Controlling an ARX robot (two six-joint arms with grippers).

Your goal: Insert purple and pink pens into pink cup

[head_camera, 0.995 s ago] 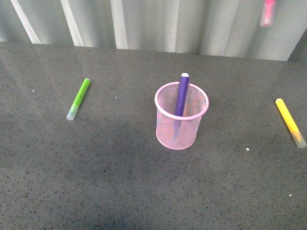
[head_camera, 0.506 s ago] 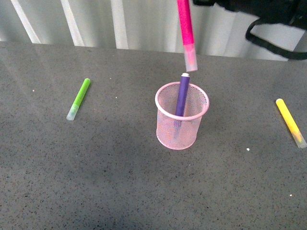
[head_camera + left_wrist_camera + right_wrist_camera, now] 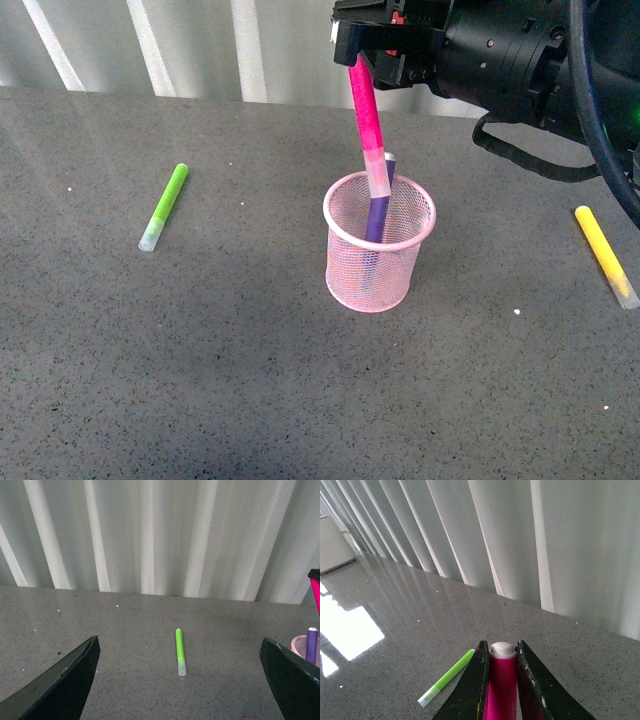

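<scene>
The pink cup (image 3: 378,275) stands mid-table; its rim also shows in the left wrist view (image 3: 300,645). The purple pen (image 3: 378,215) leans inside it, its top above the rim, and shows in the left wrist view (image 3: 312,645). My right gripper (image 3: 358,50) is shut on the pink pen (image 3: 367,115), held nearly upright over the cup, its pale cap end dipping into the cup's mouth beside the purple pen. In the right wrist view the jaws clamp the pink pen (image 3: 502,680). My left gripper (image 3: 182,680) is open and empty, high over the table left of the cup.
A lime-green marker (image 3: 164,206) lies on the table to the left of the cup, also seen in the left wrist view (image 3: 180,651) and the right wrist view (image 3: 446,678). A yellow marker (image 3: 605,255) lies at the right edge. A pleated white curtain stands behind the table.
My right arm has come in from the upper right and down, bringing the pink pen from above the cup until its cap end enters the cup's mouth. The purple pen has not moved.
</scene>
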